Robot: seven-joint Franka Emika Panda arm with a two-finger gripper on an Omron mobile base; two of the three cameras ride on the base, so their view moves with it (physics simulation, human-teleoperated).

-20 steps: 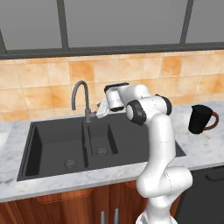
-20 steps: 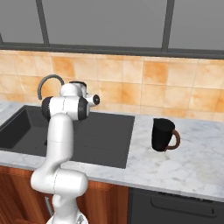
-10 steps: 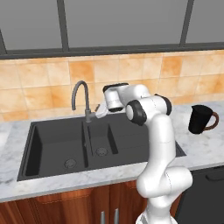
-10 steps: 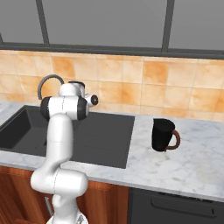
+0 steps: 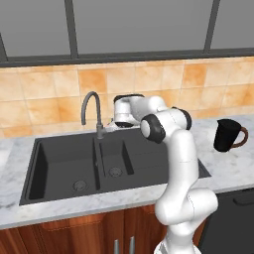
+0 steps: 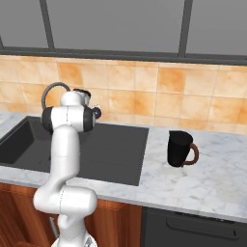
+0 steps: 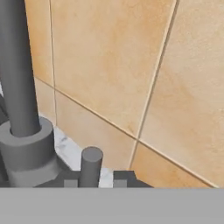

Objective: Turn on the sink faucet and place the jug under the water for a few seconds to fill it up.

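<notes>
The sink faucet (image 5: pixel 91 101) (image 6: pixel 50 89) arches over the dark sink (image 5: pixel 59 171) (image 6: pixel 123 154). In the hand view its thick grey base (image 7: pixel 24 146) stands at the left, with the small lever handle (image 7: pixel 91 162) beside it. My gripper (image 5: pixel 111 125) (image 7: pixel 94 180) is at the faucet's base, against the tiled wall, open around that lever handle, with a dark fingertip on each side of it. The black jug (image 5: pixel 226 134) (image 6: pixel 179 148) stands upright on the marble counter, far to the right of the sink. Water is out of view.
The orange tiled backsplash (image 5: pixel 163 82) rises right behind the faucet and the hand. The marble counter (image 6: pixel 212 178) runs to the right of the sink. My own arm stands over the sink's right part.
The jaws are now open around the lever handle at the faucet's base. The arm has barely shifted. The jug has stayed in place.
</notes>
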